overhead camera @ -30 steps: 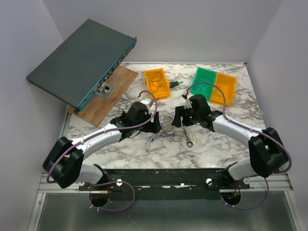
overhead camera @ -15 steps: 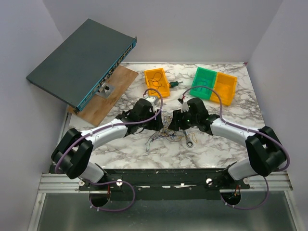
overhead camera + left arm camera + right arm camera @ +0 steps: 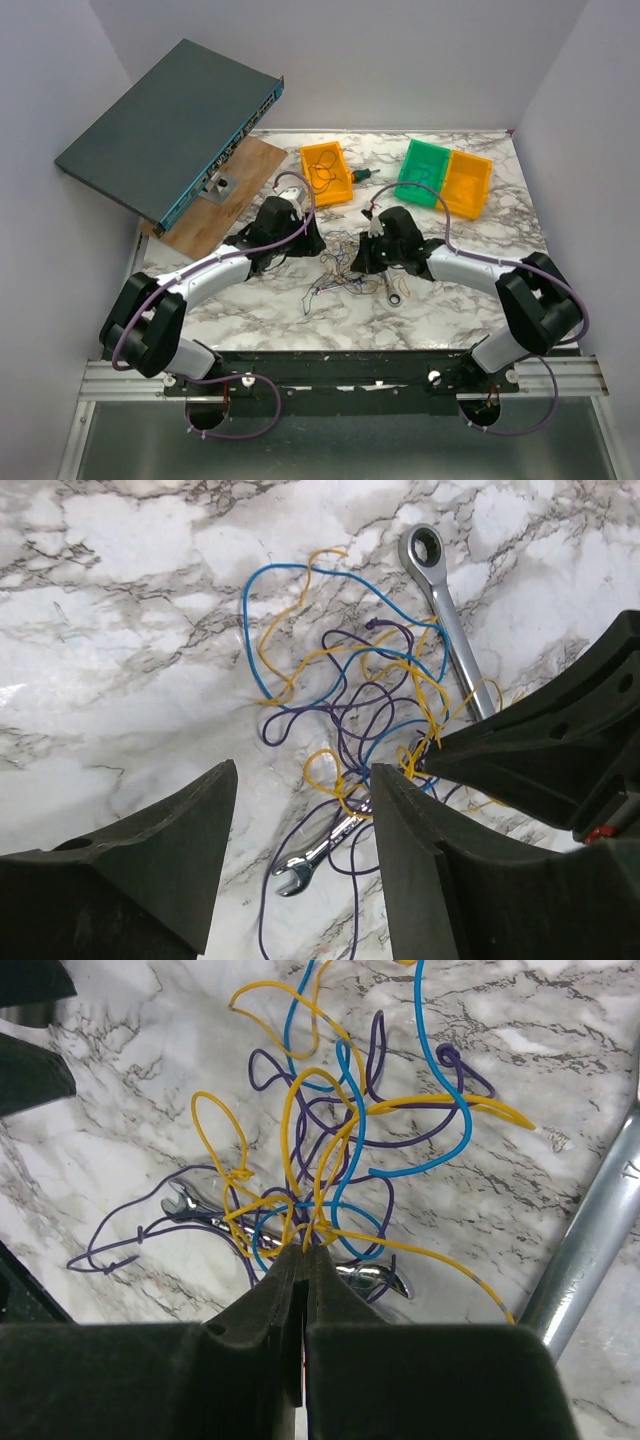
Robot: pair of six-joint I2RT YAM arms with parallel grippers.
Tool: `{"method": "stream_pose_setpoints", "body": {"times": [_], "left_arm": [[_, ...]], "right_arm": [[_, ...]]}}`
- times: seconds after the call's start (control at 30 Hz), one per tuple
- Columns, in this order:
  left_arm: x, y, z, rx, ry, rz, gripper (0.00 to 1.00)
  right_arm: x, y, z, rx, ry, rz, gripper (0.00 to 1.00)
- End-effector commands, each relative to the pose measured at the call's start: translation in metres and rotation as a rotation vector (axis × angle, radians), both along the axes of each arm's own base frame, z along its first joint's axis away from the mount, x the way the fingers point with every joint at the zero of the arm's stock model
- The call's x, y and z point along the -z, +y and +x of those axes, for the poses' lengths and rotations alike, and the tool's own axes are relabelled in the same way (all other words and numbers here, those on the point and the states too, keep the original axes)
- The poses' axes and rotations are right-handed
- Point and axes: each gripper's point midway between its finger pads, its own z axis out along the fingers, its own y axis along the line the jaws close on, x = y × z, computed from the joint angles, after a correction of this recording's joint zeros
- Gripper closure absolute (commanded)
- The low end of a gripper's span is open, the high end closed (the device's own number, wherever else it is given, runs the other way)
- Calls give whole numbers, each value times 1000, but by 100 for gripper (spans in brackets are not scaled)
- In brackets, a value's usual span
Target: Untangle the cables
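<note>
Your right gripper (image 3: 303, 1253) clamps the thin blue, yellow and purple cables (image 3: 335, 1155), likely anchoring them; left gripper (image 3: 302, 778) hovers, fingers apart.

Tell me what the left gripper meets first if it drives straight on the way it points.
Probably the cables: yellow and purple loops lie between the open jaws of the left gripper, a small wrench among them. Depth is unclear.
</note>
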Motion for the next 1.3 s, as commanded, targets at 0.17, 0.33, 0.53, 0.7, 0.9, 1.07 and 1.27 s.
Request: {"method": "stream_pose_setpoints", "body": {"times": [0.17, 0.33, 0.53, 0.7, 0.9, 1.07, 1.27], "left_arm": [[-26, -9, 1, 95, -83, -83, 42], [-36, -25, -13, 202, -109, -167, 41], [-50, -29, -27, 257, -187, -242, 40], [-72, -34, -42, 317, -285, -308, 37], [-86, -41, -43, 333, -328, -318, 35], [-102, -49, -43, 343, -343, -346, 35], [-95, -33, -13, 107, -275, -263, 38]], "right_arm": [[-59, 8, -7, -37, -69, 78, 99], [-112, 3, -13, -33, -138, 125, 99], [-170, -2, -11, 6, -242, 190, 99], [-188, 1, -5, 11, -272, 204, 99], [-195, 7, -6, -8, -271, 235, 99], [-194, 9, -5, -10, -264, 242, 99], [-193, 11, -5, -18, -261, 248, 99]]}}
